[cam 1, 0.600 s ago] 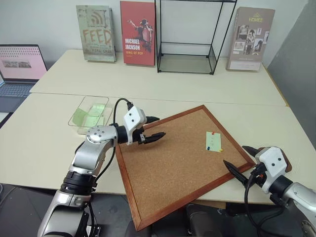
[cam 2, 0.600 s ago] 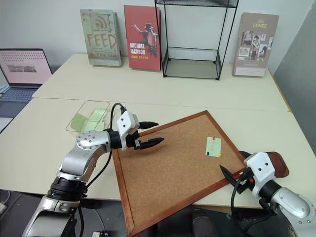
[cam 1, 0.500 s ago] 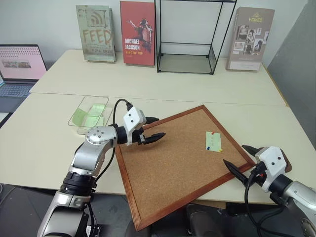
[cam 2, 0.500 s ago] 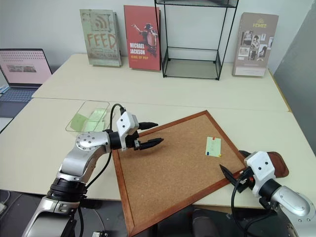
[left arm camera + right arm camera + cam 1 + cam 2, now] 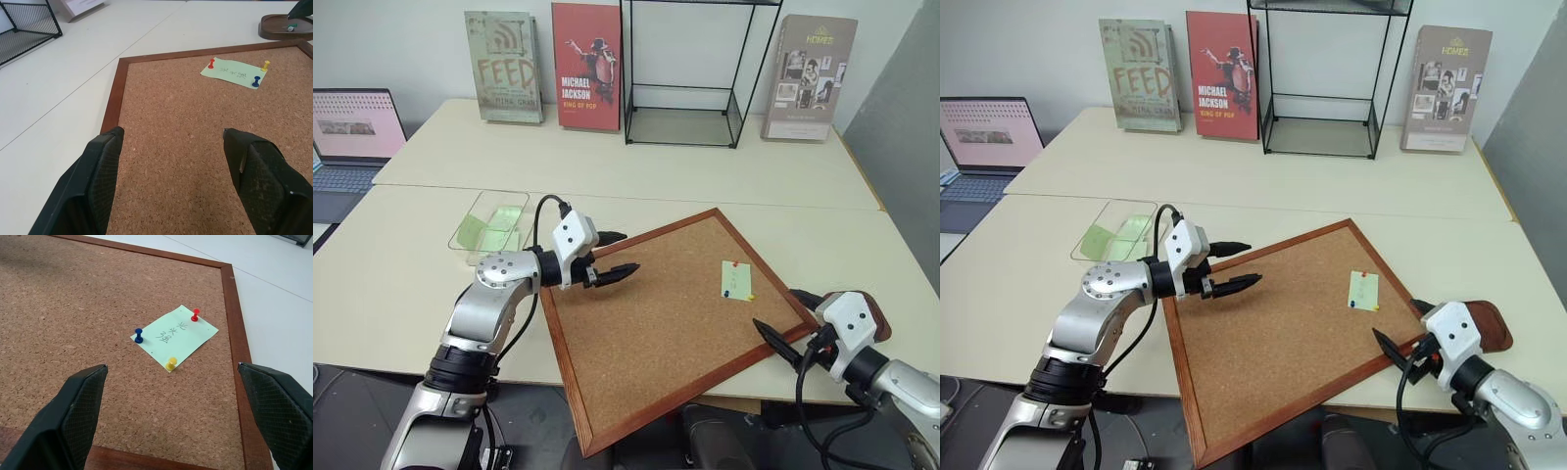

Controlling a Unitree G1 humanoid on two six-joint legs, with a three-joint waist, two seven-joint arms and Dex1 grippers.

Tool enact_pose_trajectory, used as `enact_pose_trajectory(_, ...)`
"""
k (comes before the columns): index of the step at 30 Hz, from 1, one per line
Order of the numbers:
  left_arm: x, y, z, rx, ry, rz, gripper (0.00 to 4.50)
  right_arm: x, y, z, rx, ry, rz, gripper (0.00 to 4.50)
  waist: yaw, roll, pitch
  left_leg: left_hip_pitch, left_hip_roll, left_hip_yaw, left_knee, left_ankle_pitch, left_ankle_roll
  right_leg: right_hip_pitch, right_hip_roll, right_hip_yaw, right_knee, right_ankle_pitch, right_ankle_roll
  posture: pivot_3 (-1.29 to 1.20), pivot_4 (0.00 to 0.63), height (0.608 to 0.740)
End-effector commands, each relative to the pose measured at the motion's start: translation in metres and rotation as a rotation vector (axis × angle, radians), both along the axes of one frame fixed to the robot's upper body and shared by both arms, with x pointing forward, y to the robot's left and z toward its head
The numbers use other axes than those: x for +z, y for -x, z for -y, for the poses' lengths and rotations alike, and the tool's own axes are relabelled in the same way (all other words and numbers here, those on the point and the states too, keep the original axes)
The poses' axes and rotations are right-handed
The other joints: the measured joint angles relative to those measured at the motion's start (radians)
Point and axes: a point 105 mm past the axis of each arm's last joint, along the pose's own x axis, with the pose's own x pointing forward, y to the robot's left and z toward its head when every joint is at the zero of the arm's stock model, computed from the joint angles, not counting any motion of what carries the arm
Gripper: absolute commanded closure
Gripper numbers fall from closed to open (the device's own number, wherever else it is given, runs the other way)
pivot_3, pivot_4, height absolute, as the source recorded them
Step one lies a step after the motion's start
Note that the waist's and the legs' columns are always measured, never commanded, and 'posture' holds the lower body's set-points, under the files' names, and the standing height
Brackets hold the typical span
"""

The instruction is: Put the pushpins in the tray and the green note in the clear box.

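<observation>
Green note (image 5: pixel 174 337): pinned flat on corkboard (image 5: pixel 656 323) by red pushpin (image 5: pixel 195 313), yellow pushpin (image 5: pixel 170 364), blue pushpin (image 5: pixel 139 335); handwriting illegible. Tray (image 5: pixel 286 28): on desk (image 5: pixel 607 157) beside the board's corner, largely hidden behind right gripper (image 5: pixel 781 321), holding one small pin. Clear box (image 5: pixel 492 225): near left gripper (image 5: pixel 615 253), green slips inside. Both jaws released, empty.

A big corkboard (image 5: pixel 675 313) lies crooked near the tabletop's front edge, three books (image 5: pixel 504 67) and a black wire shelf (image 5: pixel 690 73) stand along the back edge, and a laptop (image 5: pixel 352 132) sits open past the left edge.
</observation>
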Motion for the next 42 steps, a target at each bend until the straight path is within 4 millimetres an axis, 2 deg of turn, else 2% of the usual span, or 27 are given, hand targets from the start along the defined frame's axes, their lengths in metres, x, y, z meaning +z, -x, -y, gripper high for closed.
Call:
enact_pose_trajectory(1, 0.016, 0.003, 0.007, -0.06, 0.016, 0.045, 1.06, 0.006, 0.002, -0.004, 0.012, 0.0, 0.037, 0.0, 0.0, 0.0, 0.0, 0.0, 0.0, 0.0, 0.0, 0.0, 0.0, 0.0, 0.0, 0.0, 0.0, 0.0, 0.0, 0.0, 0.15, 0.74)
enact_pose_trajectory(5, 0.012, 0.01, 0.022, -0.137, 0.013, 0.057, 1.06, 0.008, 0.003, -0.008, 0.013, -0.004, 0.044, 0.0, 0.0, 0.0, 0.0, 0.0, 0.0, 0.0, 0.0, 0.0, 0.0, 0.0, 0.0, 0.0, 0.0, 0.0, 0.0, 0.0, 0.15, 0.74)
enact_pose_trajectory(8, 0.008, 0.016, 0.034, -0.186, 0.022, 0.041, 1.48, 0.009, 0.003, -0.01, 0.013, -0.006, 0.049, 0.0, 0.0, 0.0, 0.0, 0.0, 0.0, 0.0, 0.0, 0.0, 0.0, 0.0, 0.0, 0.0, 0.0, 0.0, 0.0, 0.0, 0.15, 0.74)
enact_pose_trajectory(18, -0.007, 0.014, 0.06, -0.245, 0.017, 0.063, 3.33, 0.023, 0.0, -0.017, 0.018, -0.031, 0.083, 0.0, 0.001, 0.0, 0.0, 0.0, 0.0, 0.0, 0.001, 0.0, 0.0, 0.0, 0.0, 0.0, 0.0, 0.0, 0.0, 0.0, 0.15, 0.74)
enact_pose_trajectory(24, -0.015, 0.008, 0.075, -0.235, 0.053, 0.065, 4.47, 0.031, -0.012, -0.025, 0.038, -0.065, 0.083, 0.0, 0.0, 0.0, 0.0, 0.0, 0.0, 0.0, 0.001, 0.0, 0.0, 0.0, 0.0, 0.0, 0.0, 0.0, 0.0, 0.0, 0.15, 0.74)
enact_pose_trajectory(30, -0.036, 0.004, 0.083, -0.239, 0.035, 0.031, 4.49, 0.033, -0.039, -0.028, 0.012, -0.073, 0.067, 0.0, -0.002, 0.0, 0.0, 0.0, -0.001, 0.0, 0.0, 0.0, 0.0, 0.0, 0.0, 0.001, 0.0, 0.0, 0.0, 0.0, 0.15, 0.74)
enact_pose_trajectory(35, -0.051, 0.0, 0.081, -0.211, 0.02, -0.016, 4.49, 0.034, -0.062, -0.03, -0.008, -0.088, 0.054, 0.0, -0.003, 0.0, 0.0, 0.0, -0.001, -0.001, 0.0, 0.0, 0.0, 0.0, 0.0, 0.0, 0.0, 0.001, 0.002, 0.0, 0.15, 0.74)
enact_pose_trajectory(42, -0.064, 0.003, 0.078, -0.224, -0.025, -0.055, 4.49, 0.021, -0.096, -0.023, -0.021, -0.04, 0.002, 0.0, -0.006, 0.0, 0.0, 0.0, -0.001, -0.001, 0.0, 0.0, 0.0, 0.0, 0.0, 0.0, 0.0, 0.003, 0.006, 0.0, 0.15, 0.74)
